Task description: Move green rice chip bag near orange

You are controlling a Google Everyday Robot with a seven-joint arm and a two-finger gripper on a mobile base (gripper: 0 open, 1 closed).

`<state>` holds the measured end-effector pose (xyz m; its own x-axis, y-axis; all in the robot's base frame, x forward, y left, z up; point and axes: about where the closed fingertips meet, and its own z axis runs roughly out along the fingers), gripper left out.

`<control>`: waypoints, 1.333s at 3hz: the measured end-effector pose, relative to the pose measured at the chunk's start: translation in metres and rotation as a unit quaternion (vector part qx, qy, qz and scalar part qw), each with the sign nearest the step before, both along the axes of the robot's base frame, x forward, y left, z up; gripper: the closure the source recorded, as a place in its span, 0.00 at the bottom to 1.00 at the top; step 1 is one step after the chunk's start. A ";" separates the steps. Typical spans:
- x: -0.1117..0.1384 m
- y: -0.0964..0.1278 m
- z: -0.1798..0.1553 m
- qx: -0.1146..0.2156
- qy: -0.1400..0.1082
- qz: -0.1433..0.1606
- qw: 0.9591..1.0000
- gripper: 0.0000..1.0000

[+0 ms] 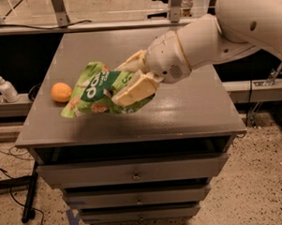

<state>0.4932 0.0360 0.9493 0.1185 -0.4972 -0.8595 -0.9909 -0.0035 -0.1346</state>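
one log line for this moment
claw: shut on crinkled bright-green foil chip bag, over grey cabinet top | bag: aloft beside small round orange fruit | status: not yet set down

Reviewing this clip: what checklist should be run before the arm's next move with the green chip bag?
1. Grip: gripper shut on the crinkled green foil chip bag: ok.
2. Bag's left edge beside the small round orange fruit: ok.
3. Bag resting on the grey cabinet top: not ok, it appears lifted, with a shadow beneath.
4. Gap between bag and orange: cannot tell.
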 end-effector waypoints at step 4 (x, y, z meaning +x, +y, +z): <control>0.015 0.040 -0.067 -0.017 0.037 0.016 0.999 1.00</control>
